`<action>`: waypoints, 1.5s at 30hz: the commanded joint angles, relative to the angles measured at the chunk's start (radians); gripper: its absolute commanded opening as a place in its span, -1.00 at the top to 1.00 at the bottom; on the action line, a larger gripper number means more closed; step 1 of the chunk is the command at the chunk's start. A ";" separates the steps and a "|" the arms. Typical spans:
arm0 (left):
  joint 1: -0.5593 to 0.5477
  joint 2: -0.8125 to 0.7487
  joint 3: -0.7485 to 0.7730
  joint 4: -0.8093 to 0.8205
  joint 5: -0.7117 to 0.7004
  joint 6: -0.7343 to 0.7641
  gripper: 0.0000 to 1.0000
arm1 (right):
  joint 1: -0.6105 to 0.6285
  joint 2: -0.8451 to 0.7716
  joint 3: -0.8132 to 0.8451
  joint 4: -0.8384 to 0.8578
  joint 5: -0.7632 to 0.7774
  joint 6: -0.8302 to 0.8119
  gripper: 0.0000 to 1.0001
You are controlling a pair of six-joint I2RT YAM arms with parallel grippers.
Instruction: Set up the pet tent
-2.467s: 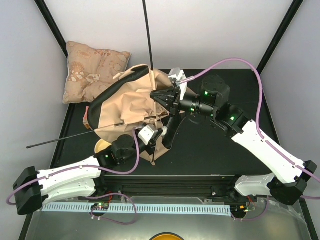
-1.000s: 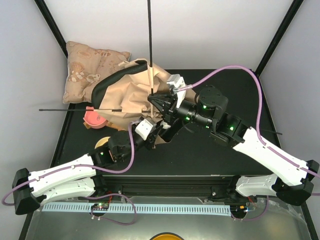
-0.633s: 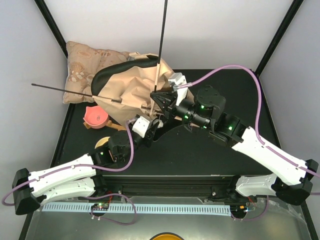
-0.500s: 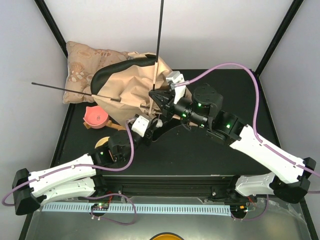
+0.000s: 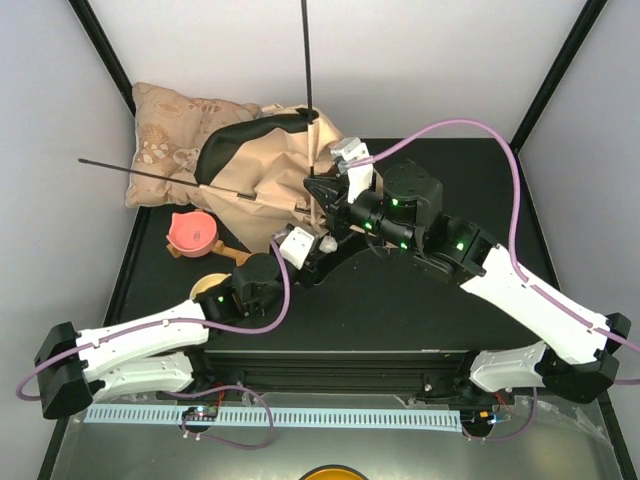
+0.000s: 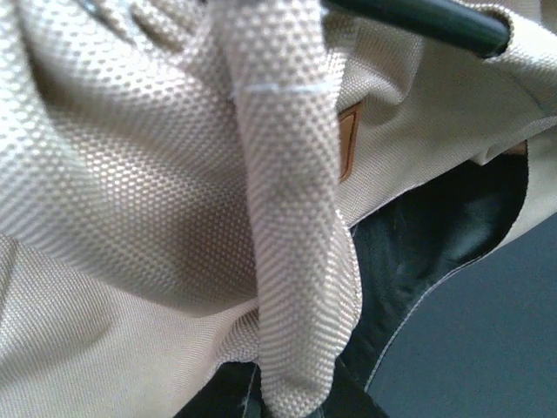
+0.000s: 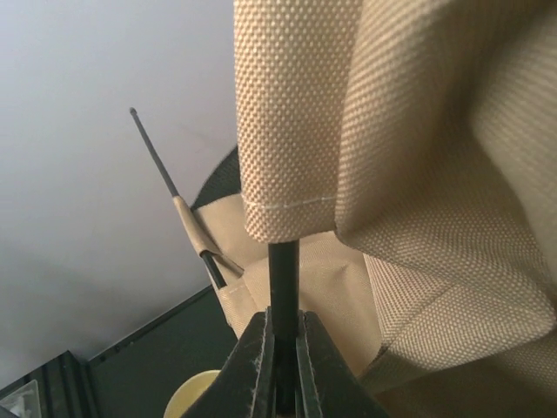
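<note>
A: The top of the tall pole (image 5: 306, 55) has swung to the left since a moment ago.
B: Where is the pet tent (image 5: 265, 180) sitting in the top view?
A: It is lying crumpled at the back of the black table (image 5: 385, 300), just beside the cushion (image 5: 165, 130) and a pink bowl (image 5: 195, 232).
B: What is the left wrist view showing?
A: The left pincer (image 6: 291, 402) is squeezing a strip of tent cloth. A brown label (image 6: 348, 144) is showing here, but not from the top.
B: And the right wrist view?
A: The right pincer (image 7: 284, 331) is gripping the tall pole tight, just under its cloth sleeve (image 7: 287, 113).
</note>
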 commanded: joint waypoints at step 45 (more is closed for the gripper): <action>0.124 -0.054 0.247 -0.080 0.291 0.138 0.97 | 0.009 -0.213 -0.171 -0.198 0.003 -0.094 0.17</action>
